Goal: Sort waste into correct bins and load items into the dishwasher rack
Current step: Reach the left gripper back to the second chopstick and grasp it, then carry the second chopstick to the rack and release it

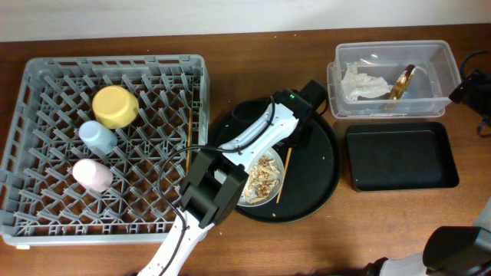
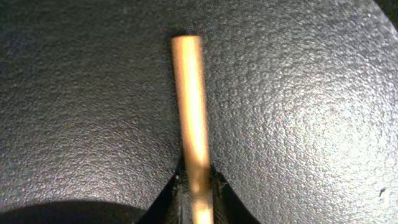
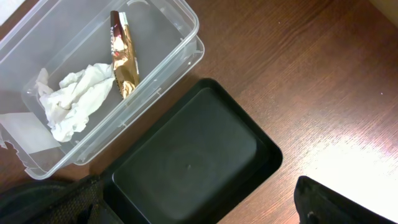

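My left gripper (image 2: 198,190) is shut on a wooden chopstick (image 2: 189,106) just above the large round black tray (image 1: 318,180); from overhead the gripper (image 1: 296,138) holds the chopstick's (image 1: 281,176) far end. The grey plate (image 1: 270,198) with rice and brown scraps (image 1: 261,178) sits on that tray. The dishwasher rack (image 1: 46,207) holds a yellow bowl (image 1: 115,106), a blue cup (image 1: 97,136), a pink cup (image 1: 92,175) and another chopstick (image 1: 189,138). The clear tub (image 1: 441,57) holds the napkin (image 3: 78,99) and wrapper (image 3: 123,62). My right gripper (image 3: 193,208) is open above the shallow black tray (image 3: 186,155), which is empty.
The left arm (image 1: 253,138) stretches from the table's front across the round tray and part of the plate. The right arm's body (image 1: 460,249) is at the front right corner. Bare wood lies between the round tray and the bins.
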